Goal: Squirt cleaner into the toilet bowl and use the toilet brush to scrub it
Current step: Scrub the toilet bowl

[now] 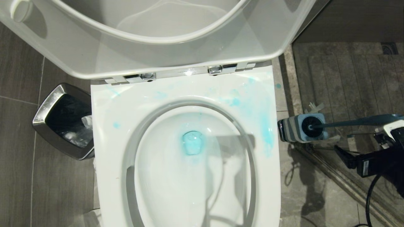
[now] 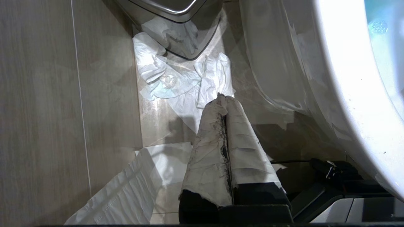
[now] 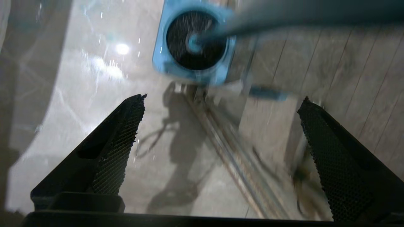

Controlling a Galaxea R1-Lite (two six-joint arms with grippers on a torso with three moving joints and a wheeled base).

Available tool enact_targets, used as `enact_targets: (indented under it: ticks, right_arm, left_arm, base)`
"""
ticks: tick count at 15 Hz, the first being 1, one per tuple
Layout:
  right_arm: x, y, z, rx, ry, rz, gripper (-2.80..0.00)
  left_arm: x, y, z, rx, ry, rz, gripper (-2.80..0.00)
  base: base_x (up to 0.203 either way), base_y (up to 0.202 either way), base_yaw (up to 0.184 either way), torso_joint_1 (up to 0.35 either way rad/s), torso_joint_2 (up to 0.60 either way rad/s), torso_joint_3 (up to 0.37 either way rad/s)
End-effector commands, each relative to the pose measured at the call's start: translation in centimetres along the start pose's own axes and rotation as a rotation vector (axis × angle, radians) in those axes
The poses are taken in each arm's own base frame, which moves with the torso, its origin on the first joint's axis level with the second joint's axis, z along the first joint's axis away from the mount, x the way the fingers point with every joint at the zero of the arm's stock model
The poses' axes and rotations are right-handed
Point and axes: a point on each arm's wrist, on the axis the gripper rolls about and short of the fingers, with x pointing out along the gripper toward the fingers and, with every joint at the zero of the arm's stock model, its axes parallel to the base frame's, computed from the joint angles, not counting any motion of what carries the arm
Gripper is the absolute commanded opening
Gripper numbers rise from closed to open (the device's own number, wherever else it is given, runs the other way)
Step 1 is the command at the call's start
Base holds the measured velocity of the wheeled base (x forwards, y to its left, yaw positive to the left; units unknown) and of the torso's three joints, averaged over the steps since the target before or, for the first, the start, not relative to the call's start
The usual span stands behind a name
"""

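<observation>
Blue cleaner already sits in the toilet bowl — a blue puddle at the bottom and pale blue smears on the rim on the right side. So the squirting part looks done, and the scrubbing has not started. The cleaner bottle is not in any picture.

On the floor just right of the toilet stands the square striped holder. The toilet brush is parked in it, black bristle head down inside, and its slim blue-grey handle leans out to the right.

Close to that handle, at the right edge of the head view, is the right gripper. Its two black fingers are spread wide with nothing between them. From its own camera the holder and the brush head are ahead of it, with the handle running past the fingers, not yet between them.

My guess is that this step is reaching for the brush. Next the gripper has to get its fingers on both sides of the thin handle, squeeze, lift the head clear of the holder, and carry it left into the bowl.

Down on the left the left gripper is parked by the toilet's side, near the silver waste bin — its paper-wrapped fingers are pressed together on nothing, above crumpled tissue on the floor.
</observation>
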Motion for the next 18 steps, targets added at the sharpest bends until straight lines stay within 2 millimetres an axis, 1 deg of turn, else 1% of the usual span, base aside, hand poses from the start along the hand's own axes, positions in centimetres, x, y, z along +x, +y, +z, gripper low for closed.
enact_targets:
  ticks: [1, 4, 5, 6, 10, 11, 13, 16, 18]
  right_arm:
    - [1.8, -0.1, 0.7, -0.003, -0.019, -0.021, 0.0]
    - [3.2, -0.3, 1.2, 0.0, -0.051, -0.049, 0.0]
    - [3.3, -0.3, 1.3, 0.001, -0.063, -0.049, 0.0]
    - [3.3, 0.0, 1.5, 0.001, -0.075, -0.041, 0.0]
    - [3.8, 1.2, 3.3, 0.034, -0.158, 0.013, 0.0]
    - [4.1, 1.4, 3.3, 0.03, -0.158, 0.017, 0.0]
    - [4.6, 1.4, 3.5, 0.028, -0.163, 0.014, 0.0]
    - [5.2, 1.1, 4.5, 0.024, -0.215, -0.008, 0.0]
    - [5.2, 1.0, 4.7, 0.015, -0.239, -0.021, 0.0]
  left_arm:
    - [0.0, 0.0, 0.0, 0.0, 0.0, 0.001, -2.8]
    - [0.0, 0.0, 0.0, 0.0, 0.0, 0.001, -2.8]
    - [0.0, 0.0, 0.0, 0.0, 0.0, 0.001, -2.8]
    - [0.0, 0.0, 0.0, 0.0, 0.0, 0.001, -2.8]
    - [0.0, 0.0, 0.0, 0.0, 0.0, 0.001, -2.8]
    - [0.0, 0.0, 0.0, 0.0, 0.0, 0.001, -2.8]
    - [0.0, 0.0, 0.0, 0.0, 0.0, 0.001, -2.8]
    - [0.0, 0.0, 0.0, 0.0, 0.0, 0.001, -2.8]
    - [0.0, 0.0, 0.0, 0.0, 0.0, 0.001, -2.8]
  base:
    - [0.0, 0.0, 0.0, 0.0, 0.0, 0.0]
    - [0.0, 0.0, 0.0, 0.0, 0.0, 0.0]
    - [0.0, 0.0, 0.0, 0.0, 0.0, 0.0]
    - [0.0, 0.0, 0.0, 0.0, 0.0, 0.0]
    - [0.0, 0.0, 0.0, 0.0, 0.0, 0.0]
    - [0.0, 0.0, 0.0, 0.0, 0.0, 0.0]
    - [0.0, 0.0, 0.0, 0.0, 0.0, 0.0]
    - [0.0, 0.0, 0.0, 0.0, 0.0, 0.0]
    - [0.0, 0.0, 0.0, 0.0, 0.0, 0.0]
